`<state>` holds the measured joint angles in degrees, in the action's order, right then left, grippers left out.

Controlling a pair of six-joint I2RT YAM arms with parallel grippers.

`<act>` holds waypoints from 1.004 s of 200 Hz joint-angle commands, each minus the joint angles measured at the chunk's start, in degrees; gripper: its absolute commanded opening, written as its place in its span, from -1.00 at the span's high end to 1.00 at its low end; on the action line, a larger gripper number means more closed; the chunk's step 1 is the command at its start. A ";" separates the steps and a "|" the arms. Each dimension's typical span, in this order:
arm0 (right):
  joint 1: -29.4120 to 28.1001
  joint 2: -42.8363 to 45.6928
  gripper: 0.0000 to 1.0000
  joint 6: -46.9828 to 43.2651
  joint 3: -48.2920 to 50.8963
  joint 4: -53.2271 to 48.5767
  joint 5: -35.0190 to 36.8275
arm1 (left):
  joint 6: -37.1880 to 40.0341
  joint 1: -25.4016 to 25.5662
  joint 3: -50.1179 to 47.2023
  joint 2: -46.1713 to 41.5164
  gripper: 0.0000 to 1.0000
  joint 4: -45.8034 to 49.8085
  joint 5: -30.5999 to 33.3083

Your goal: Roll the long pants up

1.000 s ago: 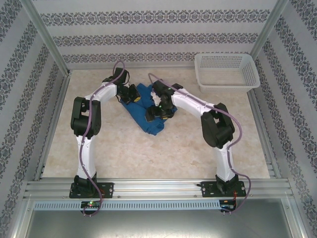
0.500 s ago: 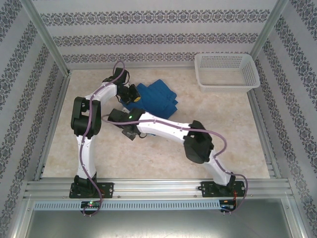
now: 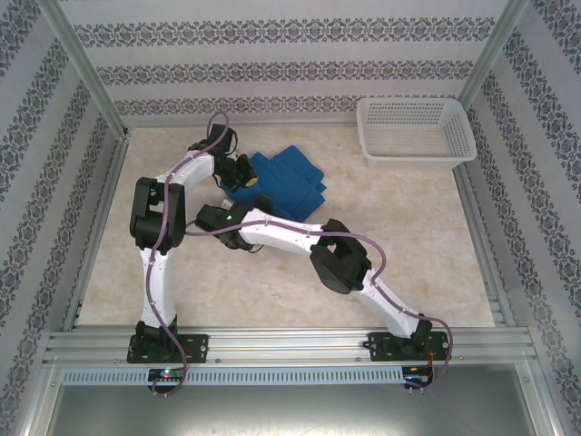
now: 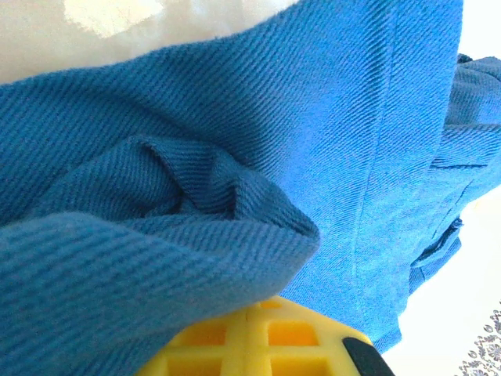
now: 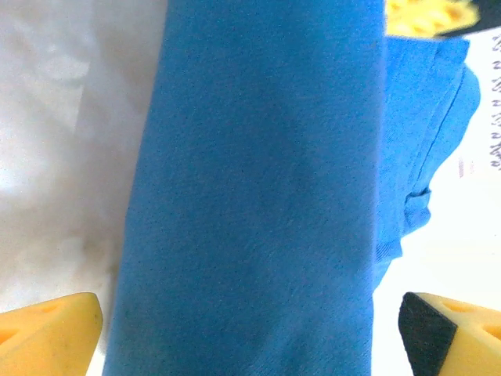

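Note:
The long pants [image 3: 289, 178] lie as a compact blue bundle at the back middle of the table. My left gripper [image 3: 240, 178] is at the bundle's left edge, shut on the cloth. In the left wrist view a fold of the pants [image 4: 235, 157] drapes over the yellow finger pad [image 4: 266, 341]. My right arm reaches across in front of the bundle, its gripper [image 3: 247, 238] low at the bundle's near left. In the right wrist view the gripper [image 5: 250, 337] is open, its fingertips [image 5: 47, 329] wide apart, with a smooth stretch of the pants [image 5: 258, 196] lying ahead between them.
A white mesh basket [image 3: 416, 162] stands at the back right corner. Patterned walls and metal posts close in the table on three sides. The right arm's elbow [image 3: 338, 263] hangs over the middle of the table.
The right arm left the pants, swung to the near left and opened its jaws wide. The pants still lie in a bundle at the back middle. The left gripper stayed put.

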<state>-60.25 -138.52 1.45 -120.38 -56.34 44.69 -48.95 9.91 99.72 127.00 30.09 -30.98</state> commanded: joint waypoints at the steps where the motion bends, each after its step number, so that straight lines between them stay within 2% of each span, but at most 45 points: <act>1: 1.65 -3.49 -0.96 -3.45 -1.45 3.40 3.75 | -0.10 -0.08 -1.81 0.29 1.00 -0.51 2.92; 61: 4.91 -6.80 -0.93 -7.16 -0.37 8.02 3.25 | 0.51 -0.09 -1.62 -1.28 1.00 0.41 2.56; 83: 6.12 -7.81 -0.73 -8.10 -0.42 9.13 2.94 | 0.30 -0.07 -1.59 -1.68 1.00 0.33 2.32; 88: 6.46 -7.93 -0.56 -8.34 -0.28 9.39 2.76 | 0.32 -0.12 -1.55 -1.82 1.00 0.34 2.20; 99: 7.34 -7.64 -0.01 -8.15 0.03 9.71 1.62 | 0.46 -0.15 -1.46 -2.10 1.00 0.52 2.08; 108: 7.88 -7.10 0.92 -7.84 0.63 10.39 1.50 | 0.59 -0.07 -1.38 -2.34 1.00 0.75 2.24; 110: 7.98 -7.00 1.00 -7.80 0.70 10.48 1.53 | 0.60 -0.13 -1.37 -2.36 1.00 0.80 2.20; 140: 8.48 -3.72 1.00 -6.29 1.31 8.39 -2.24 | 1.22 -0.27 -0.11 -2.21 1.00 2.05 2.51; 201: 10.27 6.48 1.00 0.78 -2.83 -5.89 -29.75 | 3.06 -3.61 5.65 -2.74 1.00 6.39 2.79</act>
<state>-51.44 -138.52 -3.68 -120.33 -51.05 29.52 -48.31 9.67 101.73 126.26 31.00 -30.79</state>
